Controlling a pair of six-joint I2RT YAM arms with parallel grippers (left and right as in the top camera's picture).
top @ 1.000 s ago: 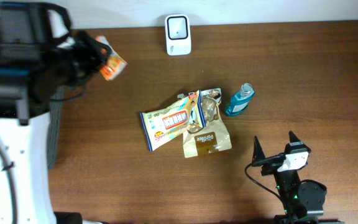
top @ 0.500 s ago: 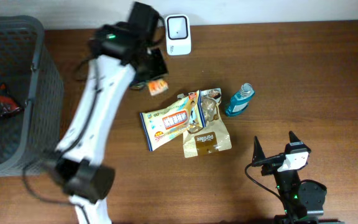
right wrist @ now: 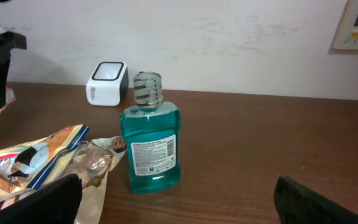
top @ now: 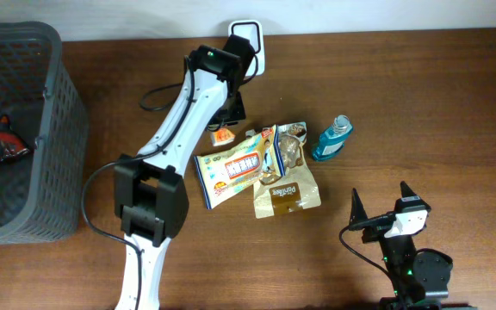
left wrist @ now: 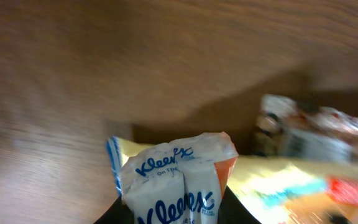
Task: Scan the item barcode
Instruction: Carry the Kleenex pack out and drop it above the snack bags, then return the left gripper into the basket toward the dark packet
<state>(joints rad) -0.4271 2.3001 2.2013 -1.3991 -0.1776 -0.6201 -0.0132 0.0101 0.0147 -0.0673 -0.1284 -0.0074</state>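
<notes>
The item is a white and orange Kleenex tissue pack point(left wrist: 178, 178), with my left gripper point(left wrist: 178, 210) shut on it. Overhead, the left gripper point(top: 225, 127) holds the pack point(top: 222, 136) well above the table. It hangs a little in front of the white scanner point(top: 246, 36), by the upper left corner of the snack bags. No barcode shows on the pack. My right gripper point(top: 386, 209) rests at the near right, open with nothing between its fingers point(right wrist: 179, 202).
A teal mouthwash bottle point(top: 331, 138) stands right of a heap of snack bags point(top: 235, 170) at mid-table. A dark grey basket point(top: 69, 112) at the far left holds a dark red packet point(top: 7, 142). From the right wrist, the bottle point(right wrist: 151, 134) stands upright before the scanner point(right wrist: 106, 82).
My left arm has swung from the basket side rightward across the table, carrying the tissue pack down to a spot in front of the scanner. The right arm has not moved.
</notes>
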